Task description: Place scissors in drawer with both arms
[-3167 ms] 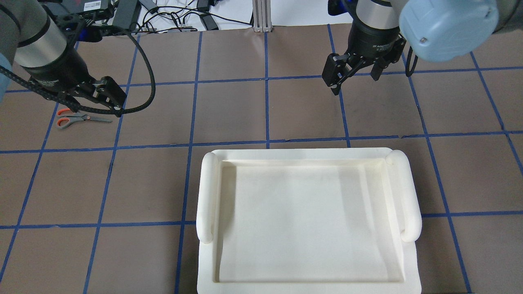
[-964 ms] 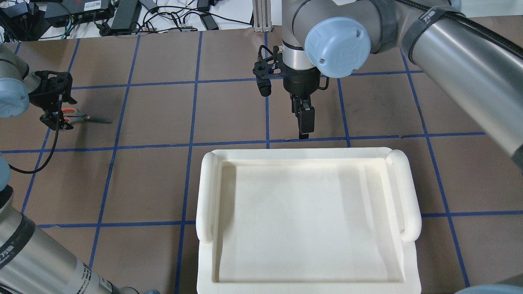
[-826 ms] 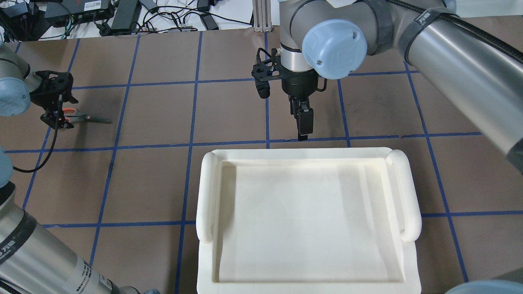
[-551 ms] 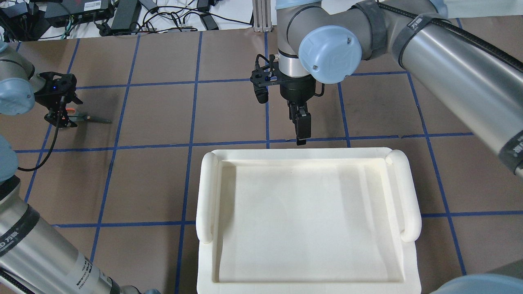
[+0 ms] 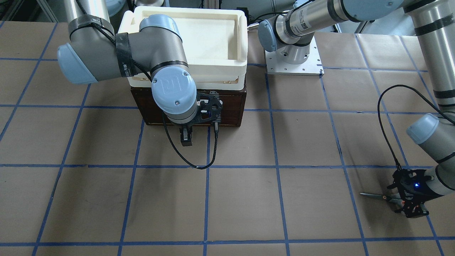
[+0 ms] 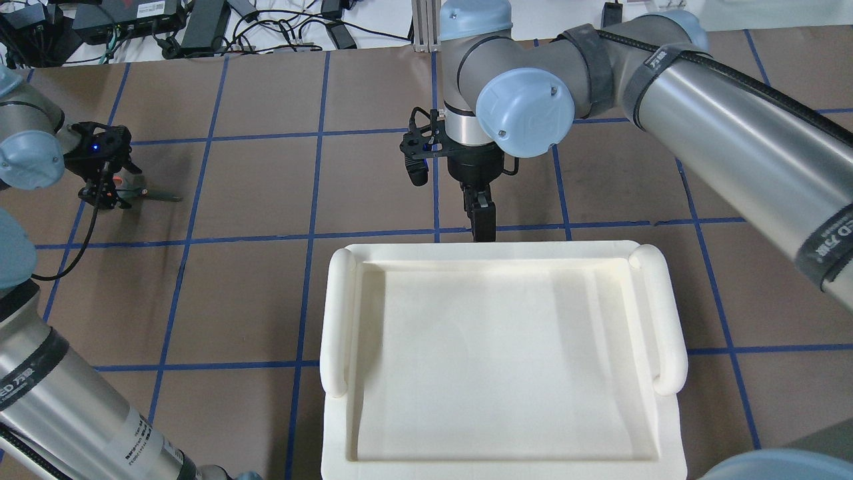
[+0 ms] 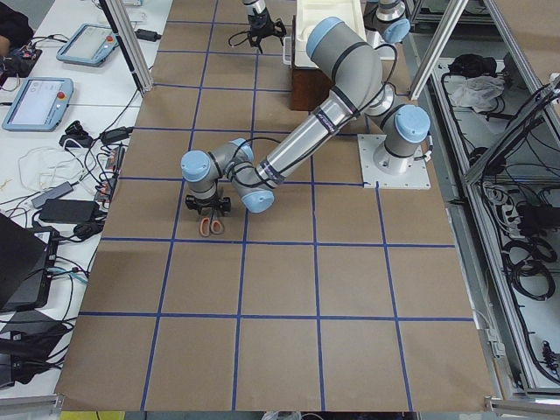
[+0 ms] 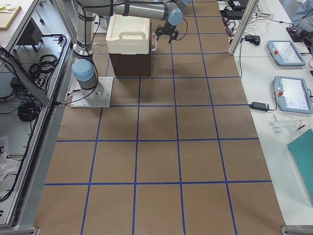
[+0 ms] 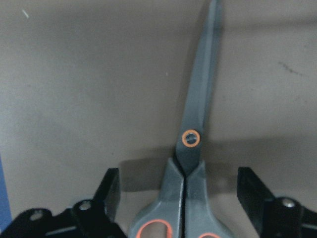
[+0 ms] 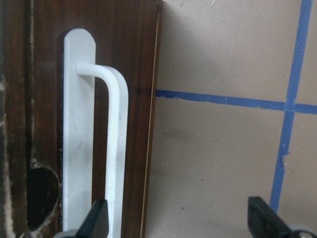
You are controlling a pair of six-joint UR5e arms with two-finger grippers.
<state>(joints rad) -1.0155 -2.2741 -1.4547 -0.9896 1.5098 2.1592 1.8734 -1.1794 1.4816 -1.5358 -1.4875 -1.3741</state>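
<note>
The scissors (image 9: 190,144), grey with orange-red loops, lie flat and closed on the table (image 6: 266,187) at its far left, blades pointing right. The dark brown drawer (image 5: 231,106) sits shut beneath a white foam tray (image 6: 336,313), white bar handle (image 10: 116,148) on its front

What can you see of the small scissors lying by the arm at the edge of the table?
The scissors are a small pair with dull grey metal blades, closed together, an orange ring at the pivot, and grey plastic-looking handles with orange-red inner loops. They lie flat on the brown paper table cover, well away from the drawer. The left gripper is open over the handle end, with one finger on each side, and neither seems to touch them.
</note>
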